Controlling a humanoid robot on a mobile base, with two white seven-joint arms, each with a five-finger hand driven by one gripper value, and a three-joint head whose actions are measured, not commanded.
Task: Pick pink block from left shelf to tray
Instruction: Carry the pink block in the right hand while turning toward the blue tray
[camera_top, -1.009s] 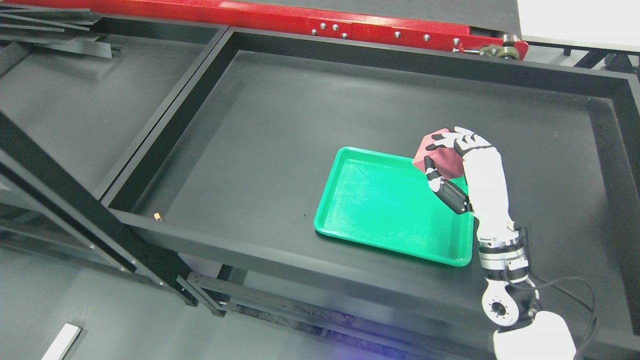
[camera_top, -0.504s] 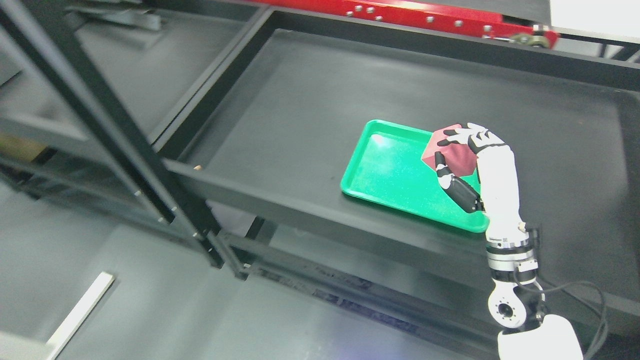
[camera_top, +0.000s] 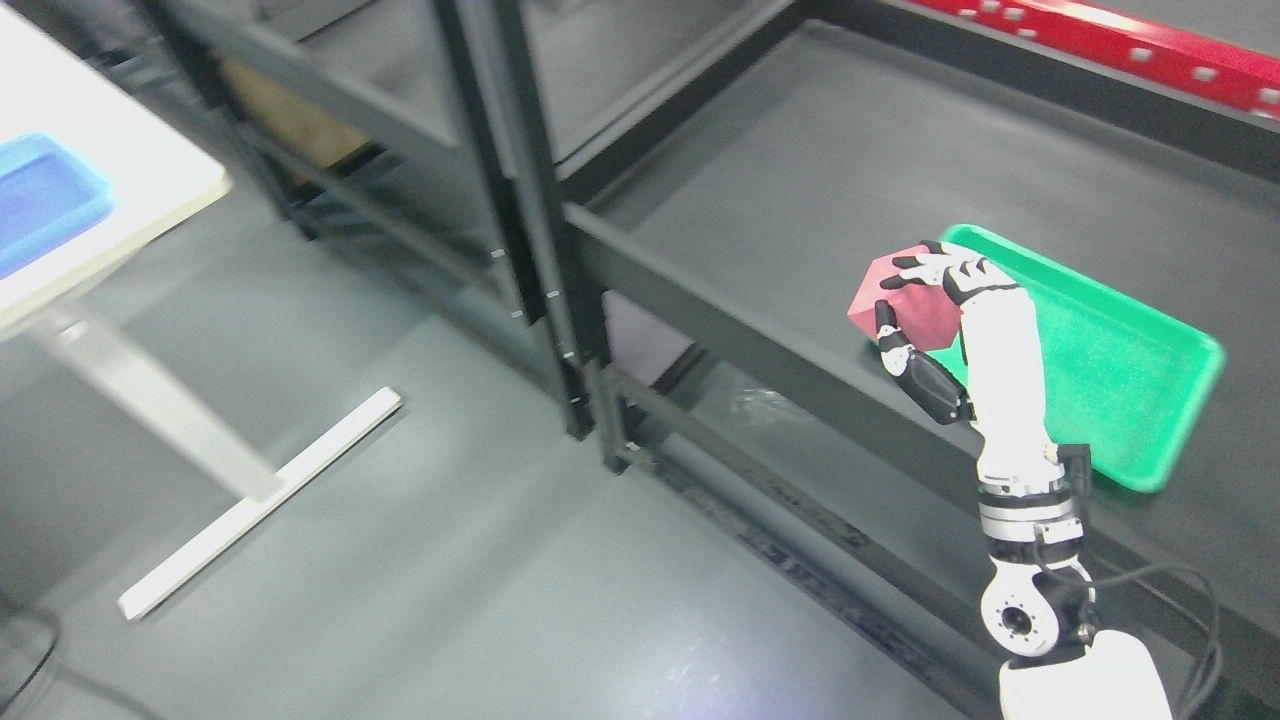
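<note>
My right hand (camera_top: 912, 305) rises from the lower right and is shut on the pink block (camera_top: 905, 308), a dark pink cube held between thumb and curled fingers. The block hangs in the air just left of the green tray (camera_top: 1120, 375), over the near rim of the black shelf (camera_top: 800, 190). The tray holds nothing that I can see; the forearm covers part of its near left side. The left arm is out of view.
Black shelf posts (camera_top: 520, 200) stand left of the hand. A red rail (camera_top: 1150, 50) runs along the back. At far left a white table (camera_top: 120, 200) carries a blue bin (camera_top: 40, 195); its white foot (camera_top: 260, 500) lies on the grey floor.
The whole picture has swung, so the camera has turned left: shelf and tray slid right. The hand keeps the block, which now sits left of the tray instead of over its far right corner.
</note>
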